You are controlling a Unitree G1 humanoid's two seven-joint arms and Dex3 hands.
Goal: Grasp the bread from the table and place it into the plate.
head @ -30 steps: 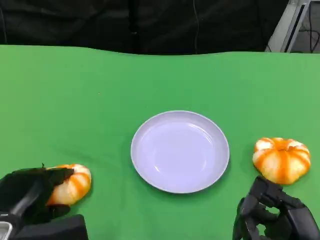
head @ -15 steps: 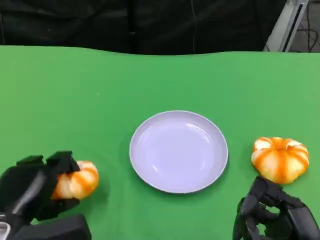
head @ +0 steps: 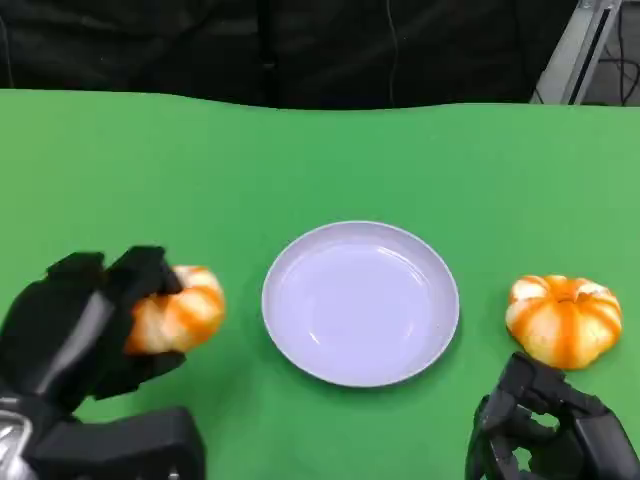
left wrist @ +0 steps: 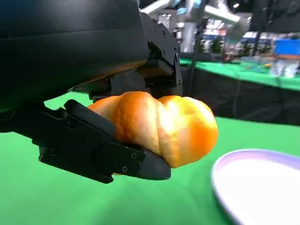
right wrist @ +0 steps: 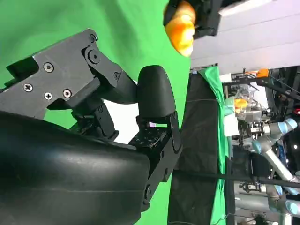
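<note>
Bread [head: 180, 315], an orange-and-cream ribbed roll, is gripped by the left hand [head: 95, 330] and carried clear of the green table [head: 300, 160], to the left of the plate [head: 360, 302]. In the left wrist view the roll [left wrist: 161, 126] is seen clamped between black fingers [left wrist: 101, 152] beneath it and the hand's shell above, with green cloth visible under it and the plate's pale rim [left wrist: 225, 161] lying just beyond its far end. A strip of bare cloth separates the roll from the plate's near left rim in the head view.

The plate is set flat near the middle of the table, nothing in it, and open cloth is seen on every side of it. Broad open room is left between the plate and the table's far edge, where a dark backdrop [head: 300, 50] begins.

A second roll [head: 563, 318] of the same kind rests on the cloth to the right of the plate, apart from its rim and near the picture's right edge. The right hand [head: 545, 435] is held low just in front of that roll, not touching it; nothing is seen in it, but whether its fingers are spread or curled cannot be told. In the right wrist view a black finger [right wrist: 157, 93] is seen standing up from the right hand over the cloth, and the held roll [right wrist: 182, 26] is seen far off.
</note>
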